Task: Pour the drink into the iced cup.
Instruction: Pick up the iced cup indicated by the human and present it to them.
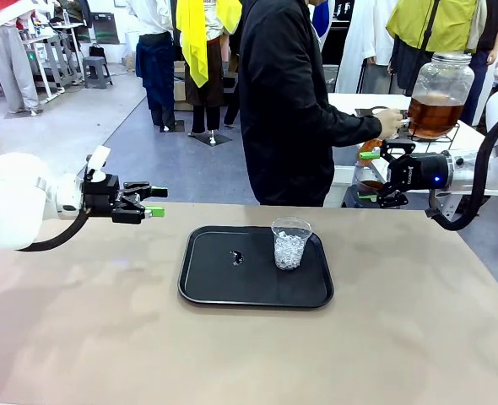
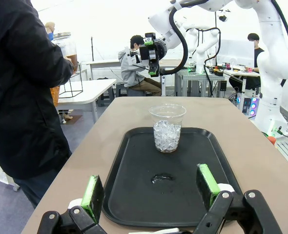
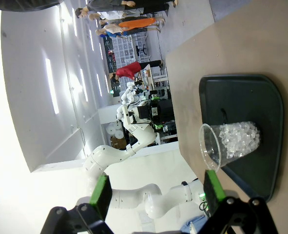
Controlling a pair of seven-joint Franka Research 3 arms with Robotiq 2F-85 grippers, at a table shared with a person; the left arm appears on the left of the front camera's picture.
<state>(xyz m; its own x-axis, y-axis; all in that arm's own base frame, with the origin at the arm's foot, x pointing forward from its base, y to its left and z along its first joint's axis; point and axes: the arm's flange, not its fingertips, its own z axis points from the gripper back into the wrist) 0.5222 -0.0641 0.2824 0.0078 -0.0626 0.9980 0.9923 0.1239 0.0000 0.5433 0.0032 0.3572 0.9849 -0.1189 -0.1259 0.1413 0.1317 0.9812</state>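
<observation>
Both claws are hanging released and gripping nothing. The left gripper (image 1: 157,202) is hovering over the left end of the table (image 1: 105,337), jaws spread and pointing toward the black tray (image 1: 224,283). The right gripper (image 1: 368,175) is hovering over the right part of the table, jaws equally wide. The iced cup (image 1: 291,243) is standing upright on the tray's right half, a clear plastic cup with ice in its lower part and no liquid that I can make out. The drink (image 1: 433,116) is sitting in the glass dispenser jar (image 1: 441,80) on a wire stand (image 1: 451,135) on the white side table (image 1: 359,103), well apart from the cup, and the person's hand (image 1: 391,124) is resting at the jar's tap.

The pour is not yet begun, so the hazards are lying ahead.

- **Person's forearm:** The right gripper is hanging just beside it, so a careless swing could be knocking the hand or the stand under a heavy jar.
- **Carrying vessel:** Whether one is waiting under the tap I cannot tell. Any full cup handed over would be slopping if tilted on the way across.
- **Cup wall:** It looks thin and light. Jaws squeezing hard would be buckling it and pushing ice out, and a pouring lip touching the rim could be tipping it.
- **Splash:** Liquid falling onto ice from too high would be splashing. The tray should be catching most of it, not all.
- **Speck on the tray:** A small glinting speck (image 1: 236,257) is lying left of the cup. It may be meltwater or an ice chip, I cannot tell which, and if wet it may be letting the cup slide.
</observation>
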